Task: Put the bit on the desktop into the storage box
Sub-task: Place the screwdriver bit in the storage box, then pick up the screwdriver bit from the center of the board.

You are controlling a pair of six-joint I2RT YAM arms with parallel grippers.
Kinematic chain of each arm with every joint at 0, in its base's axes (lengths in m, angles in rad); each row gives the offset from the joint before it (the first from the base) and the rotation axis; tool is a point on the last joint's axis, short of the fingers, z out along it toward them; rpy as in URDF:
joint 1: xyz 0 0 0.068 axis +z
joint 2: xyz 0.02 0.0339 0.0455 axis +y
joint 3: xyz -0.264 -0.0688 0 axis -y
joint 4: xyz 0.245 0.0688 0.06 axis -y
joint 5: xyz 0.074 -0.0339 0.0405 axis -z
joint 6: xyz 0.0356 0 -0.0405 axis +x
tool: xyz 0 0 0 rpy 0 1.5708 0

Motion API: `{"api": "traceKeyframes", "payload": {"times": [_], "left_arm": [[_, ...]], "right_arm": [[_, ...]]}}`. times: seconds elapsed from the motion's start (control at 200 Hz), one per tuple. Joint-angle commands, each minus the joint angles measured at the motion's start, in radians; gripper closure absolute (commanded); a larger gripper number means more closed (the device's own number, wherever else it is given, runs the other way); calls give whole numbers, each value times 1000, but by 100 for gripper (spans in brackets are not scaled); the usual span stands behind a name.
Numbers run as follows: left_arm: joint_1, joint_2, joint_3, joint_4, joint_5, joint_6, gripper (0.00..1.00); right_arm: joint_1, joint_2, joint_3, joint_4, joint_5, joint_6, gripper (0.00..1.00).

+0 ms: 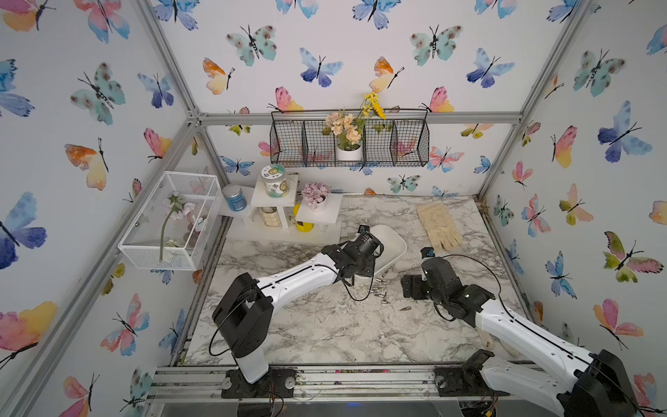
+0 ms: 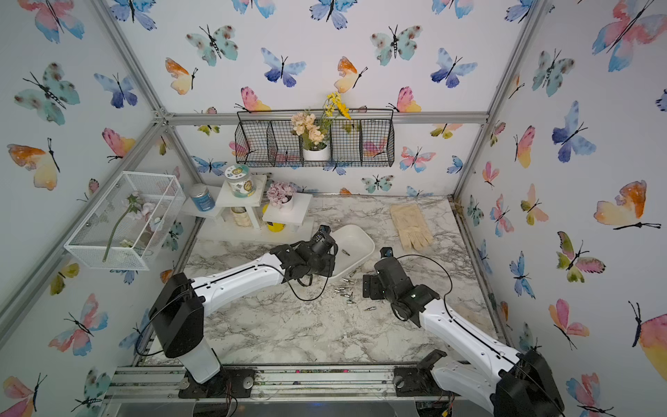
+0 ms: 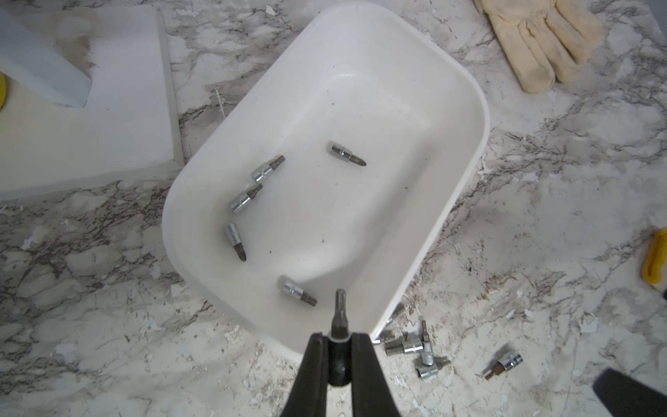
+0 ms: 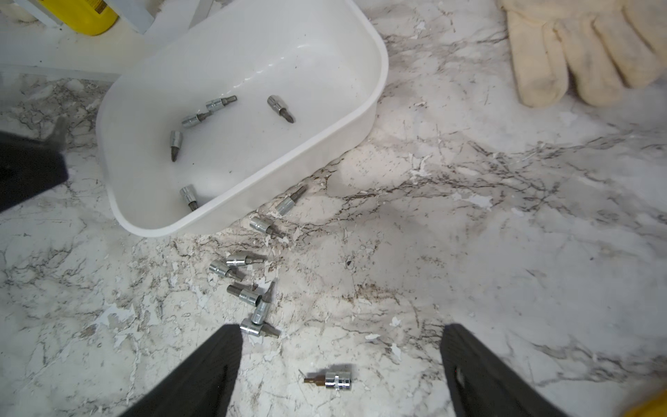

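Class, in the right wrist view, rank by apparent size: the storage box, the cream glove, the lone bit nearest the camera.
1. storage box
2. cream glove, partly cut off by the frame
3. lone bit, smallest though nearest the camera

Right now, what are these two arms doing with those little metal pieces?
The left gripper is shut on one bit, holding it above the storage box, where five bits already lie. The right gripper hangs open over a lone bit on the desktop. Several more bits lie beside the box.
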Motion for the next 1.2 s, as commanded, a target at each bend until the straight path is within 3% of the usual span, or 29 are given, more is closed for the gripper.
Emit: {"api": "traceKeyframes", "payload": {"times": [0.0,0.521,0.951,1.056,1.196], "left_arm": [[24,75,50,11,44,65,91],[101,239,127,50,107,76,87],[108,229,120,55,115,64,65],[107,191,106,53,113,50,64],[107,94,55,67,124,15,53]], "right_arm": [[-2,39,5,37,-112,-4,11],[0,258,28,157,-303,-26,49],[61,378,85,111,-256,-41,54],[70,401,99,100,-245,-44,58],[78,429,107,96,-241,-44,60]]}}
